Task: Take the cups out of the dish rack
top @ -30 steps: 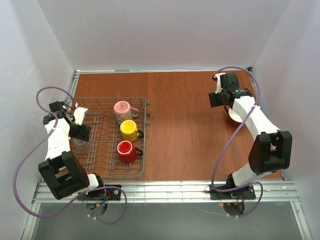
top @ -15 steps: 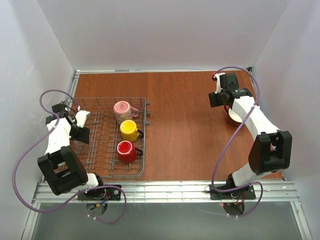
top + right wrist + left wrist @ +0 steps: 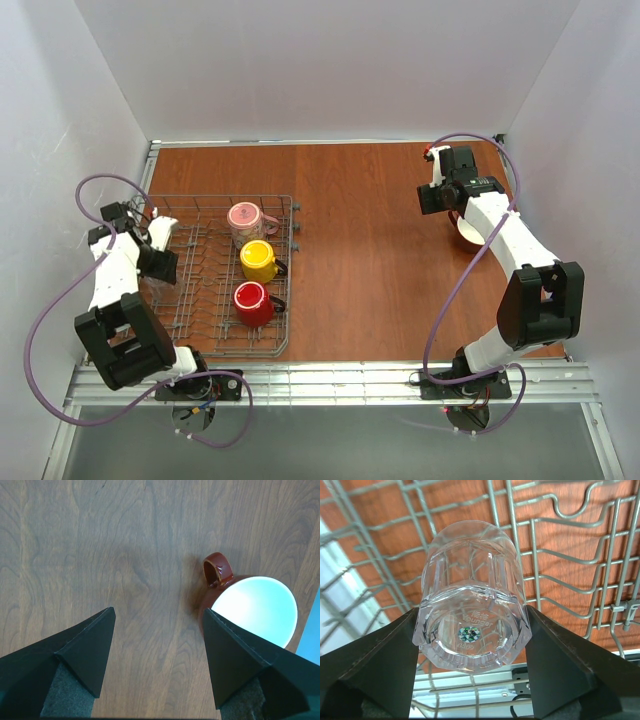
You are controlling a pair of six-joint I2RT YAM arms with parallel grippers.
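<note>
The clear glass tumbler [image 3: 470,570] sits between my left gripper's [image 3: 472,610] black fingers, which press on both its sides, over the left edge of the grey wire dish rack [image 3: 287,300]. In the top view the left gripper [image 3: 153,272] is at the rack's left side. The pink mug [image 3: 243,216], yellow mug [image 3: 257,259] and red mug [image 3: 250,301] stand in the rack's right half. My right gripper [image 3: 158,610] is open and empty above the table, just left of the white-lined, brown-sided cup [image 3: 255,612], which stands at the far right of the table [image 3: 466,231].
Rack wires [image 3: 580,555] surround the tumbler. A metal rail [image 3: 330,378] runs along the table's near edge. White walls enclose the wooden table [image 3: 360,260] on three sides.
My left gripper has closed with the tumbler in its fingers. The right arm and the mugs have not moved.
</note>
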